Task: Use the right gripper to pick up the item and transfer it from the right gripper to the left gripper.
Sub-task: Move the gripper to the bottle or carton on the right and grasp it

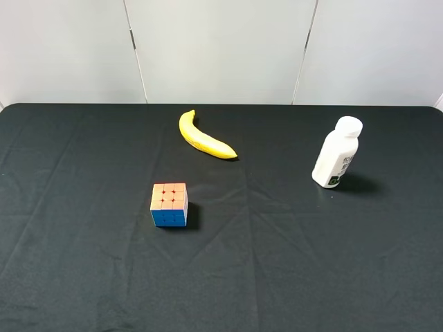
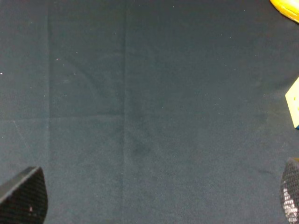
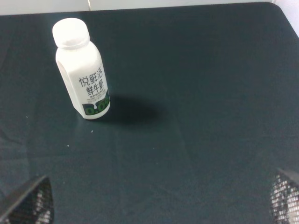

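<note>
Even light, soft shadows; L wrist view dim, blurry.

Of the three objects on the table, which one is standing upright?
The white bottle stands on its base, cap up. The banana lies flat; the puzzle cube is a low block.

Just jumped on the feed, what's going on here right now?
Nothing is being handled yet. The bottle stands upright on the right side of the table, untouched. The right gripper is open and empty, and its wrist view shows the bottle ahead of it, not between the jaws. The left gripper is open too, over bare cloth. The banana and the cube lie apart from the bottle, toward the middle.
</note>
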Robot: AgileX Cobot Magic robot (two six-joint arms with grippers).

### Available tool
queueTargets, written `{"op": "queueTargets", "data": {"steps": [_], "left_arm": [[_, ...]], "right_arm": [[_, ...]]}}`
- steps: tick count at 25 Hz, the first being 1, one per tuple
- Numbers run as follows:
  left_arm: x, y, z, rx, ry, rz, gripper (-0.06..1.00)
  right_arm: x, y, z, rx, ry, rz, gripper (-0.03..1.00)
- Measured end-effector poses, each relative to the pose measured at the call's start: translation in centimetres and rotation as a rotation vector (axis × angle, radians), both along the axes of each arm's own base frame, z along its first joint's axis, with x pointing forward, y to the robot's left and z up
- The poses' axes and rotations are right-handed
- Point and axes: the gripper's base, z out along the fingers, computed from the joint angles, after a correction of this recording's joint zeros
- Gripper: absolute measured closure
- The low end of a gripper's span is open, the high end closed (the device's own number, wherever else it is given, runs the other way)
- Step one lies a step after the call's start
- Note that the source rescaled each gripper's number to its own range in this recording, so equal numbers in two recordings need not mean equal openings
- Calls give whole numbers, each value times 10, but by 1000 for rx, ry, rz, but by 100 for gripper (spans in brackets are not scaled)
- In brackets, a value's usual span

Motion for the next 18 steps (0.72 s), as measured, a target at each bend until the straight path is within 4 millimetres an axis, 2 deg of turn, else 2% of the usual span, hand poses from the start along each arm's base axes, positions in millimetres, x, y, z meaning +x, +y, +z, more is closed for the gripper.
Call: {"op": "queueTargets", "data": {"steps": [18], "left_arm": [[0,0,0,0,0,0,-6]], "right_arm": [[0,0,0,0,0,0,-3]]}}
